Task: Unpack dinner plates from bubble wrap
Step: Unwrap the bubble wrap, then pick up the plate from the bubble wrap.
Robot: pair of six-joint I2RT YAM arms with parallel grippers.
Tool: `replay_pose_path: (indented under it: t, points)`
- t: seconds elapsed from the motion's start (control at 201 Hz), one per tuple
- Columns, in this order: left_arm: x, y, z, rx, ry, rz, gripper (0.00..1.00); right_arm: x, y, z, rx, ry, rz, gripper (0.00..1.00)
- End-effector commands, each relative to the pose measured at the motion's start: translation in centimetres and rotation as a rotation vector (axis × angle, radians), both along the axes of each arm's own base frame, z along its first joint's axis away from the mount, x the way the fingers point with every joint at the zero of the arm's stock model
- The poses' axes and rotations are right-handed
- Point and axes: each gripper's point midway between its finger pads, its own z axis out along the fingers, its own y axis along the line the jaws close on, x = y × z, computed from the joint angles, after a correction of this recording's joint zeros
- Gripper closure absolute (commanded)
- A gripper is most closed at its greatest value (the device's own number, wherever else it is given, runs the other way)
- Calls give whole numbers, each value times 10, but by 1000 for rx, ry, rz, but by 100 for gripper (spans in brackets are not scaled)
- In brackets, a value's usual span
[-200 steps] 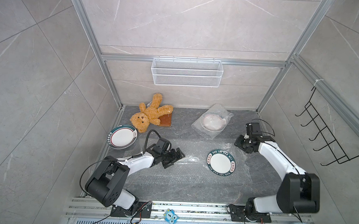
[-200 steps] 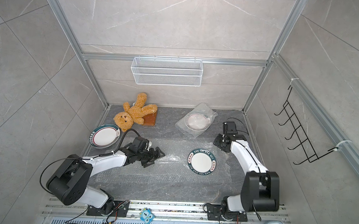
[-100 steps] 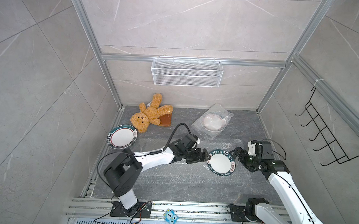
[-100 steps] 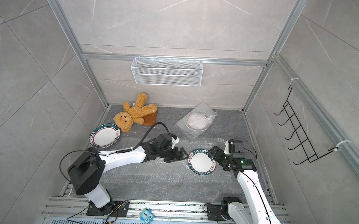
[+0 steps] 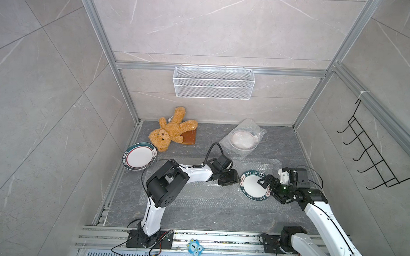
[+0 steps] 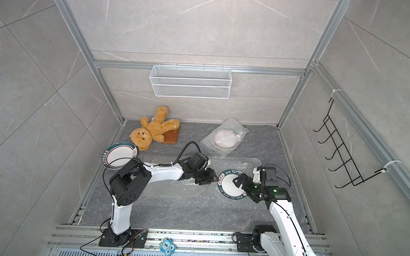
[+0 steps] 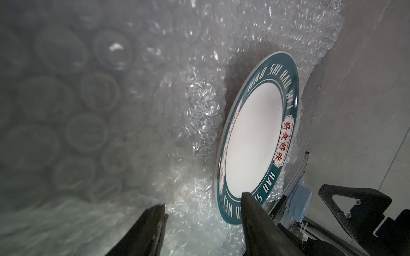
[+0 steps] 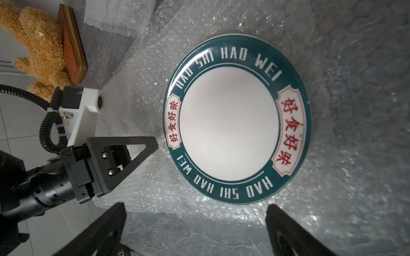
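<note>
**Subject.** A round white dinner plate with a dark green lettered rim band [image 8: 237,124] lies face up and uncovered on a clear, crinkled bubble wrap sheet [image 8: 343,106]. It sits between the two sets of jaws, directly ahead of each.

**Left gripper [image 7: 203,200].** The jaws are partly apart and straddle the plate's near rim. One fingertip [image 7: 250,206] overlaps the green band and the other stands over the wrap. No clamp is visible.

**Right gripper [image 8: 196,205].** The jaws are wide apart and empty, with the plate's opposite rim just ahead of them.

**Handling assessment.**
- The plate is judged rigid, fairly heavy for a thin pinch, glazed and so slippery, and breakable if dropped.
- The rim band is the only practical hold. A bite well onto the band, not merely the lip, appears advisable.
- The wrap is light, limp and springy. It may drag along with the plate, and a jaw catching film together with rim is a risk.

**Outstanding.** A further plate inside a clear bubble wrap pouch [image 5: 244,139] lies well beyond the left jaws, wrapped.
</note>
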Motion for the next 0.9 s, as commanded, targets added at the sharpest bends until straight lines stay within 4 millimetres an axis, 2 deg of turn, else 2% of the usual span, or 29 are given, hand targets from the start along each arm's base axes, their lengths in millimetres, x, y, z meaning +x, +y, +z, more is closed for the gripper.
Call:
replay_pose_path:
  t: [0.0,0.07,0.189,0.259,0.593,0.898]
  points:
    - [6,10,28,39,-82,37,42,-4,-11,-4,-64,22,-18,0]
    - [7,12,40,41,-127,33,36,-3,-15,-7,-85,33,-36,0]
    - [0,-16,57,-104,-108,-53,31,0,-15,-9,-75,37,-52,0]
    - [-1,-26,57,-134,-94,-79,32,0,-14,-8,-69,33,-51,0]
    - [9,-42,28,-76,-53,-111,33,-5,-10,-4,-54,27,-25,0]
    - [7,-45,14,-66,-16,-127,48,-5,-7,-6,-34,30,-15,0]
